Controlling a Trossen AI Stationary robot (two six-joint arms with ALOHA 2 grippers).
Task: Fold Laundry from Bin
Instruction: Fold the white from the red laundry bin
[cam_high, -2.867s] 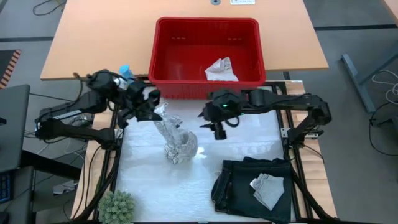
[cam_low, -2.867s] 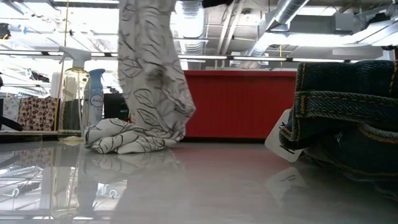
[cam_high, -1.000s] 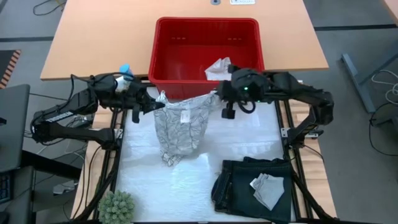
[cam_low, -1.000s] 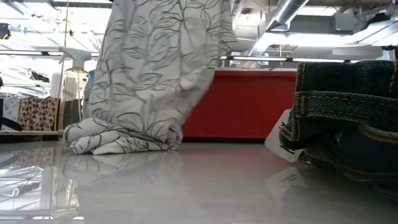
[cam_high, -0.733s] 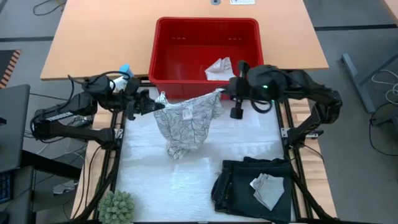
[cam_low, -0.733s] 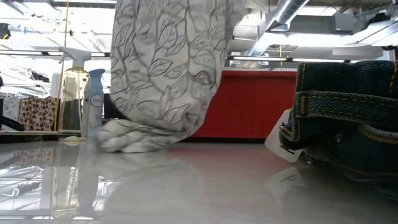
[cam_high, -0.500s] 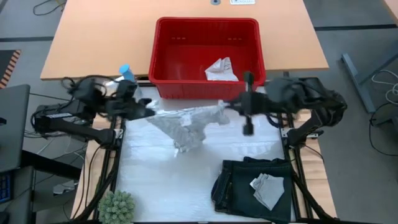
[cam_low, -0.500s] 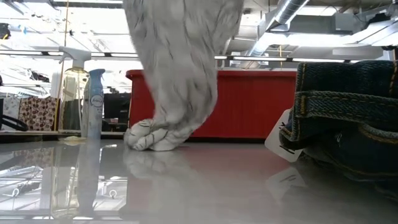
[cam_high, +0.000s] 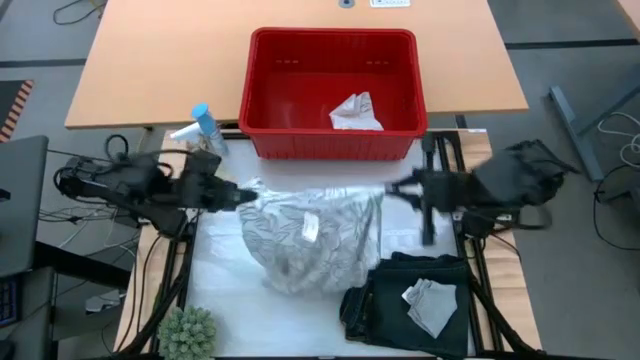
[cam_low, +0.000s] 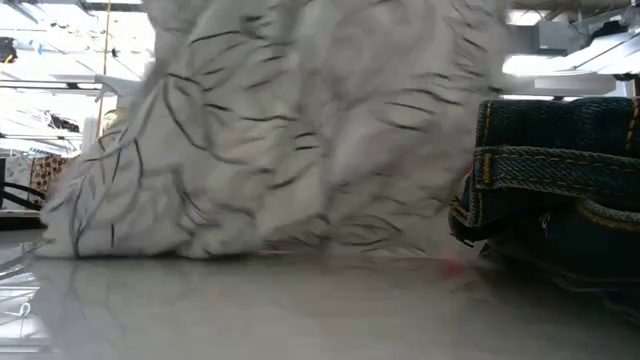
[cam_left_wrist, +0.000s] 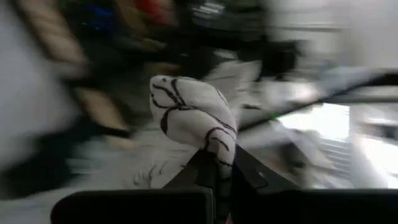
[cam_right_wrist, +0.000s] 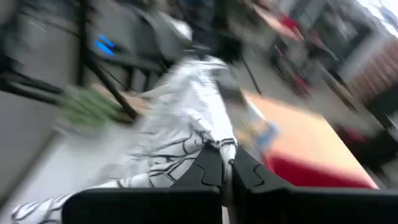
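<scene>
Leaf-patterned cloth (cam_high: 310, 235) stretched between left hand (cam_high: 238, 193), right hand (cam_high: 392, 189)

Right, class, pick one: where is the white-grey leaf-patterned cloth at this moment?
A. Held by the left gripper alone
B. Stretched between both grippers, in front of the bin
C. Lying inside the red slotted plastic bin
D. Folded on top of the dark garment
B: in the high view the leaf-patterned cloth spans from the left gripper to the right gripper, each shut on a corner, outside the red bin.
</scene>
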